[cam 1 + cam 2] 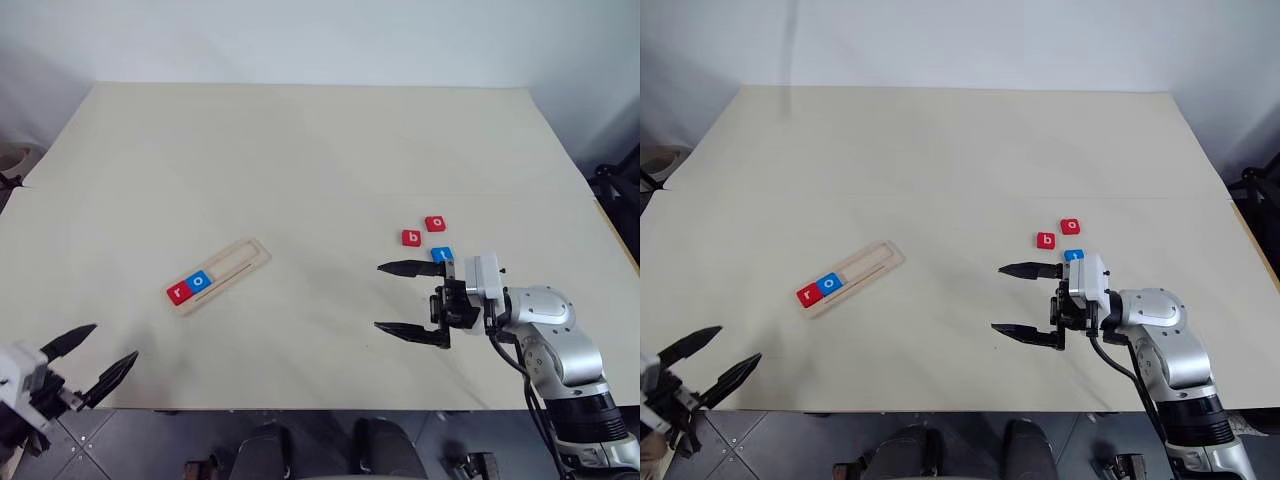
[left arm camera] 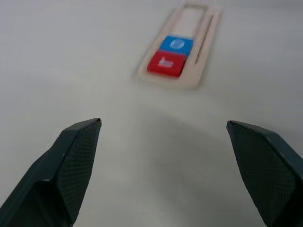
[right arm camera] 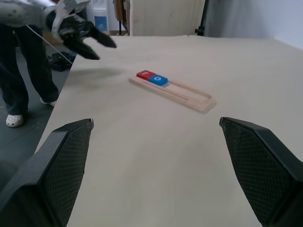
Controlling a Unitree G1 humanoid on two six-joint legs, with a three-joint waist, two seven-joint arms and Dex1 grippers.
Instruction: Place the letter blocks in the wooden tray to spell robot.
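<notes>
The wooden tray (image 1: 246,256) lies slanted at the table's left centre. A red r block (image 1: 179,292) and a blue o block (image 1: 200,281) sit side by side at its near end. Three loose letter blocks lie at the right: a red b (image 1: 412,238), a red o (image 1: 436,223) and a blue t (image 1: 442,255). My right gripper (image 1: 380,297) hovers open and empty just in front of the blue t, pointing left toward the tray (image 3: 189,97). Over the near left table edge my left gripper (image 1: 113,342) is open and empty, facing the tray (image 2: 208,33).
The pale table (image 1: 300,160) is wide, with its front edge close to both grippers. A person's legs (image 3: 16,80) stand off the table's front edge, near its middle. Dark equipment (image 1: 615,185) sits beyond the right edge.
</notes>
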